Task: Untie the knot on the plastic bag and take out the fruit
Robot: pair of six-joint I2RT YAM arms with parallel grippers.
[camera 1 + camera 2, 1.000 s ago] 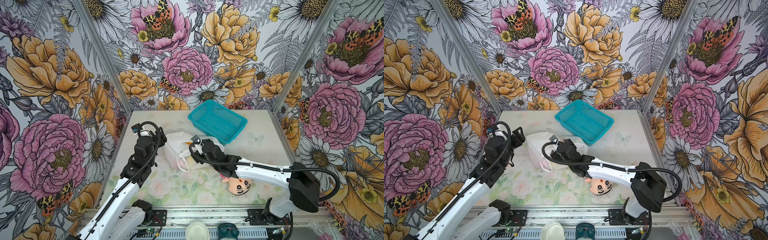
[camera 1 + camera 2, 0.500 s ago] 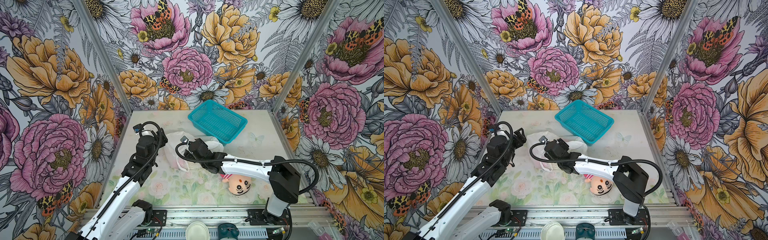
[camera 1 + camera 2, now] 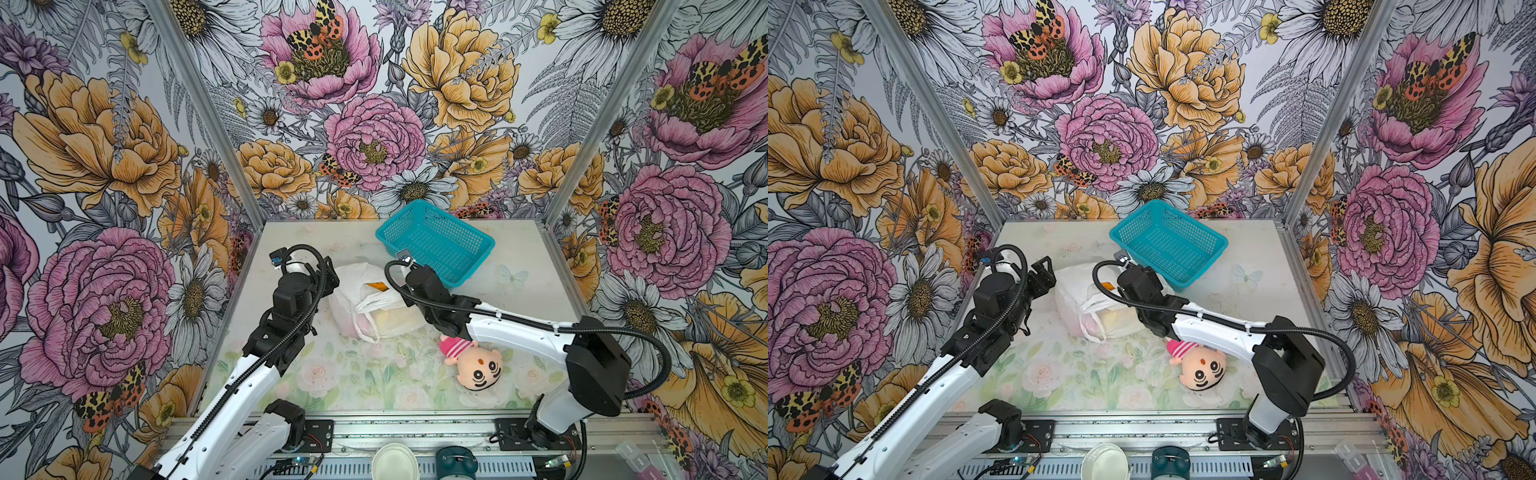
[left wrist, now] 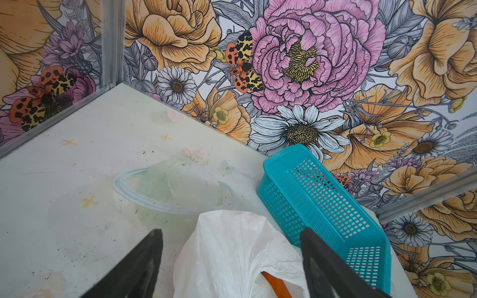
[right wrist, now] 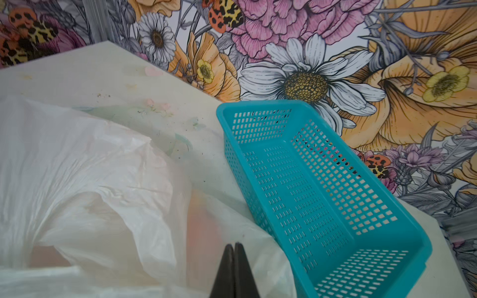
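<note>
The white plastic bag (image 3: pixel 353 303) lies on the desk (image 3: pixel 532 249) between the two arms, just beside the teal basket (image 3: pixel 436 241). An orange fruit (image 3: pixel 377 286) peeks from its mouth, and pink and yellow shapes show through the film. The left tool (image 4: pixel 231 231) stands open at the bag's left side. The right tool (image 5: pixel 233 247) is closed over the bag; whether it pinches film I cannot tell. A doll (image 3: pixel 478 365) lies under the right arm.
</note>
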